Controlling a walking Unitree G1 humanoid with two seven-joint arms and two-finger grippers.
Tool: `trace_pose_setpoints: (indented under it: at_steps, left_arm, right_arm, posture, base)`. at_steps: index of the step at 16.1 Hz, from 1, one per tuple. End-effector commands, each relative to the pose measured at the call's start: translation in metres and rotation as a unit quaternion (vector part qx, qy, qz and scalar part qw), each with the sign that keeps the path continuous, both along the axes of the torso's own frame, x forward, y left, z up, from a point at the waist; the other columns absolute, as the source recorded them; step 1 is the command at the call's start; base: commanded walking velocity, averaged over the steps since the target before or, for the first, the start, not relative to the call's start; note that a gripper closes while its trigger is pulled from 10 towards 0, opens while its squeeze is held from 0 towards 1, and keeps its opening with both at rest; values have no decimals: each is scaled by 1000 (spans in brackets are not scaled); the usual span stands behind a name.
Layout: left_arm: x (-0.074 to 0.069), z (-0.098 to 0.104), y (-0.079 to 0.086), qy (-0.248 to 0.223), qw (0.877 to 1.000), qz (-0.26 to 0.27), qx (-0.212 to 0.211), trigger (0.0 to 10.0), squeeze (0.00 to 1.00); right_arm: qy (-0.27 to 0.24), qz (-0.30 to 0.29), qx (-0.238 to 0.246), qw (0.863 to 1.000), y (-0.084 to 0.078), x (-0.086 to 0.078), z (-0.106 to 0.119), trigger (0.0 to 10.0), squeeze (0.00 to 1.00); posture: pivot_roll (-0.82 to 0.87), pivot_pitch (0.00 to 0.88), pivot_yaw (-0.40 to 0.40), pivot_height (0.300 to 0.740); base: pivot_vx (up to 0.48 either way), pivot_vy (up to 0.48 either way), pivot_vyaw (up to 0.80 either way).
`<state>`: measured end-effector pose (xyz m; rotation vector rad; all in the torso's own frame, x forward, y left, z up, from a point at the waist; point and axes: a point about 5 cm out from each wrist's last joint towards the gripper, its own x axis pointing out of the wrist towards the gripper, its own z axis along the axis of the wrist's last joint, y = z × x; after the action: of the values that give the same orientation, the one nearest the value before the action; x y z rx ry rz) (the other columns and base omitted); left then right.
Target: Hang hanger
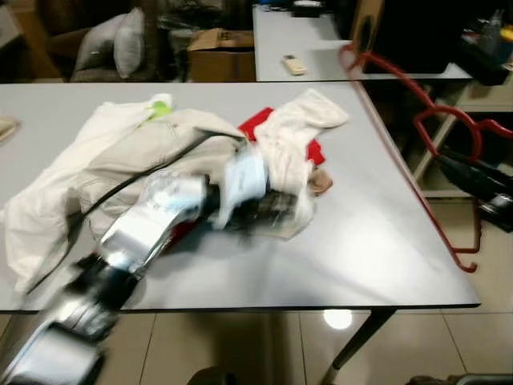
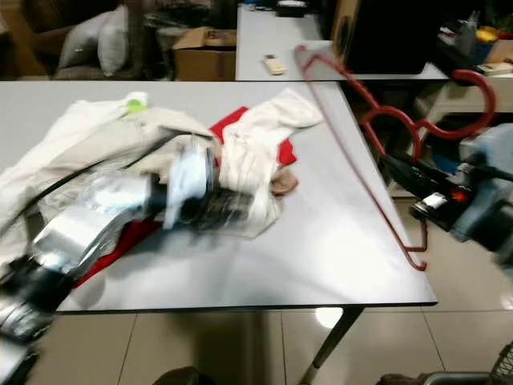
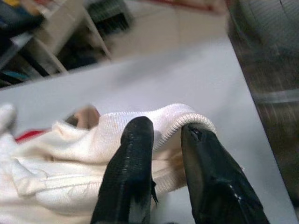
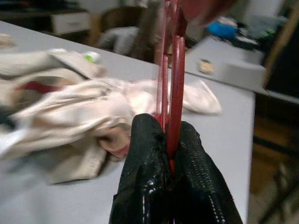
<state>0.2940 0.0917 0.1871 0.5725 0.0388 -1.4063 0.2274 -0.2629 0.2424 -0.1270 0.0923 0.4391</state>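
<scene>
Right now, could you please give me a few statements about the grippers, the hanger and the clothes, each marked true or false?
1. The right gripper is shut on the red hanger. True.
2. The hanger lies flat on the table. False: it is held up beside the table's edge.
3. The left gripper is at the cream garment, fingers either side of a ribbed edge. True.
4. The garment on the table is blue. False: it is cream, over something red.
</scene>
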Motion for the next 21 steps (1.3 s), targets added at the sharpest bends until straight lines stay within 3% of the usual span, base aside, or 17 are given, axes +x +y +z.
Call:
trace_pose_setpoints:
  at_steps: [1, 3, 5, 6, 7, 8, 9, 10, 11, 13, 14, 16, 18, 20, 21]
  left_arm:
    - [-9, 2, 3, -7, 999, -22, 41, 10000, 1000]
    - [-18, 4, 12, 13, 998, -16, 53, 10000, 1000]
    - [-29, 19, 19, 55, 996, 22, -62, 10000, 1000]
    - [-30, 32, 24, 60, 985, 61, -147, 10000, 1000]
    - [-30, 35, 26, 59, 982, 71, -164, 10000, 1000]
    - [-28, 46, 33, 37, 970, 118, -207, 10000, 1000]
    - [-27, 52, 37, 20, 961, 147, -232, 10000, 855]
    - [-26, 60, 40, 5, 950, 171, -260, 10000, 235]
    - [-26, 66, 42, -2, 941, 187, -281, 10000, 47]
    - [-20, 67, 45, -8, 923, 248, -293, 10000, 0]
    - [-1, 52, 54, -18, 890, 367, -269, 10000, 0]
    - [2, 48, 51, -17, 875, 397, -278, 10000, 0]
    - [-2, 50, 48, -2, 879, 383, -285, 10000, 0]
    - [1, 54, 57, -7, 853, 427, -301, 10000, 0]
    - [2, 54, 58, -9, 849, 433, -302, 10000, 0]
  right_arm:
    - [1, -19, 1, 1000, 5, 4, -1, 10000, 0]
    - [-3, -33, 13, 999, 15, 9, -3, 10000, 0]
    - [16, -32, 45, 998, 32, 9, -11, 10000, 0]
    - [20, -35, 46, 998, 43, 9, -16, 10000, 0]
    - [21, -38, 46, 998, 46, 9, -17, 10000, 0]
    - [17, -50, 55, 997, 56, 12, -15, 10000, 0]
    - [8, -64, 66, 996, 60, 14, -14, 10000, 0]
    - [-12, -77, 92, 993, 65, 18, -11, 10000, 0]
    - [-26, -96, 110, 989, 67, 21, -9, 10000, 0]
    - [-29, -133, 113, 984, 71, 27, -14, 10000, 0]
    - [-32, -152, 117, 981, 78, 28, -18, 10000, 0]
    - [-37, -148, 121, 981, 87, 25, -20, 10000, 0]
    - [-35, -140, 124, 982, 91, 25, -21, 10000, 0]
    - [-50, -133, 128, 982, 97, 30, -16, 10000, 0]
    - [-52, -133, 128, 981, 97, 31, -16, 10000, 0]
  posture:
    - [-54, 0, 22, 740]
    - [-56, 0, 27, 740]
    - [-54, 0, 35, 740]
    - [-51, 0, 30, 740]
    - [-51, 0, 30, 740]
    - [-48, 0, 21, 740]
    - [-45, 0, 17, 740]
    - [-39, 0, 17, 740]
    - [-36, 0, 17, 740]
    - [-31, 0, 22, 740]
    - [-39, 0, 27, 740]
    - [-38, 0, 18, 740]
    - [-32, 0, 6, 740]
    - [-26, 0, -9, 740]
    - [-26, 0, -9, 740]
  base:
    - [0, 0, 0]
    - [0, 0, 0]
    - [0, 0, 0]
    - [0, 0, 0]
    - [0, 0, 0]
    - [0, 0, 0]
    - [0, 0, 0]
    - [0, 0, 0]
    - [0, 0, 0]
    - [0, 0, 0]
    - [0, 0, 0]
    - [0, 0, 0]
    - [0, 131, 0]
    - [0, 306, 0]
    - [0, 330, 0]
